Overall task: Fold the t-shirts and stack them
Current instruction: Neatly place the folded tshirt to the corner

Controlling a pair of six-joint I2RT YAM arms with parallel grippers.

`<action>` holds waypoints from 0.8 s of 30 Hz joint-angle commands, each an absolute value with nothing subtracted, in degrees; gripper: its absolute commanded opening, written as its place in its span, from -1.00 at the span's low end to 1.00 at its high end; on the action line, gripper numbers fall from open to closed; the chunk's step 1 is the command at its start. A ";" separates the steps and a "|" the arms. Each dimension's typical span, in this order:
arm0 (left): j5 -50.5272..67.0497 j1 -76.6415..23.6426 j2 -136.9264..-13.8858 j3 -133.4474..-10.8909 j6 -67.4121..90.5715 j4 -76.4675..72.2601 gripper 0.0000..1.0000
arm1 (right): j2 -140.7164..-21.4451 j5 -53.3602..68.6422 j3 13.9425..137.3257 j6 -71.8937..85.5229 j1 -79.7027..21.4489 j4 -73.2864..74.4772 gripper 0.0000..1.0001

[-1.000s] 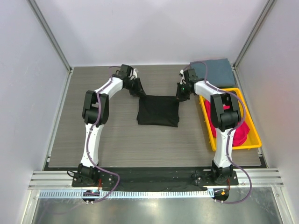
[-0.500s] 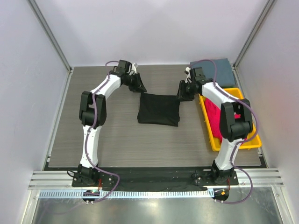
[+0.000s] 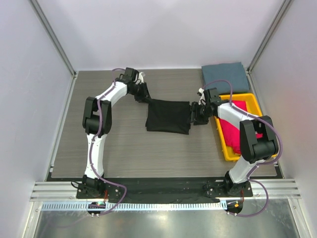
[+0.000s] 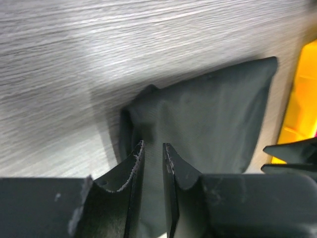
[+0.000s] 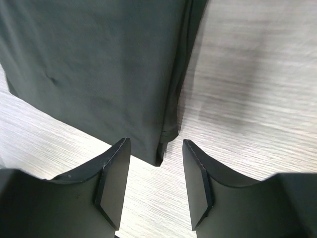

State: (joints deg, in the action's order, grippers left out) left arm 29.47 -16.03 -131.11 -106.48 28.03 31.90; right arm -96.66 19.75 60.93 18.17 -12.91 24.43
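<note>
Black shirt (image 3: pixel 168 116), folded to a rectangle, is lying mid-desk (image 3: pixel 114 144). Left jaws are hovering slightly open and empty just above its far left corner, where the cloth is bunching. Right jaws are standing open astride a corner on its right edge, seemingly lining up a grip. Grey shirt (image 3: pixel 225 77) is sitting folded at the far right, and magenta shirts (image 3: pixel 237 131) are filling the tray (image 3: pixel 224 148).

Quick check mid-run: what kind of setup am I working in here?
Looks like a lab robot cell, not a home: plain white panel walls on metal framing, two arms bolted to a rail at a wood-grain table, a yellow tray on it.
</note>
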 commanded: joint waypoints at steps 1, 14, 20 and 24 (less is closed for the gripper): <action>28.74 -15.64 -133.41 -108.36 26.98 31.99 -0.57 | -95.71 21.97 58.98 18.63 -13.97 18.64 0.04; 27.95 -15.73 -134.91 -106.61 27.51 29.71 -0.61 | -95.10 19.95 49.05 23.47 -14.77 7.12 -0.27; 28.65 -15.64 -135.09 -107.23 27.42 30.41 -0.62 | -94.40 18.99 47.29 23.73 -14.85 6.77 -0.74; 30.14 -15.56 -133.42 -107.75 28.82 30.50 -0.60 | -93.69 17.50 47.11 24.87 -14.77 7.46 -0.98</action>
